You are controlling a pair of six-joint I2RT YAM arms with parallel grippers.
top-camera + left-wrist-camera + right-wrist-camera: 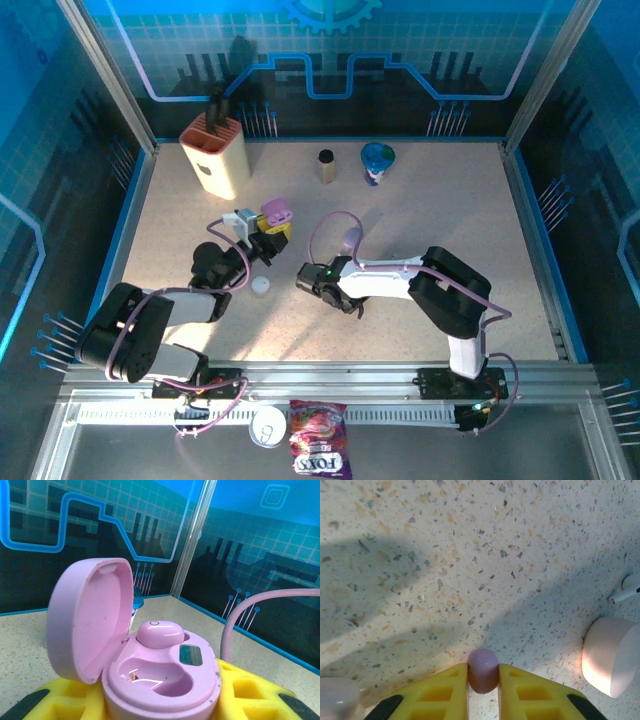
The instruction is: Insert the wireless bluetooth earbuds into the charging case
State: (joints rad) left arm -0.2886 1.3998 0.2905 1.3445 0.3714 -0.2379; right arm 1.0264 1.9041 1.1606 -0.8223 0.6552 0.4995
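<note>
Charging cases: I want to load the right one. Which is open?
The pink charging case in the left claw, lid raised, one earbud seated; the pale case on the table is shut.

Speckled beige bench [450, 200], lit brightest near its middle; blue walls [450, 50] printed with circuit-line skylines; 2 grey metal posts [107, 75] at its far corners.

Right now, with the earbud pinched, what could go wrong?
1. The pink earbud sits at the tips of the right gripper; it may slip or twist on lift.
2. The charging case in the left gripper has one free well beside its raised lid; the approach may bump it.
</note>
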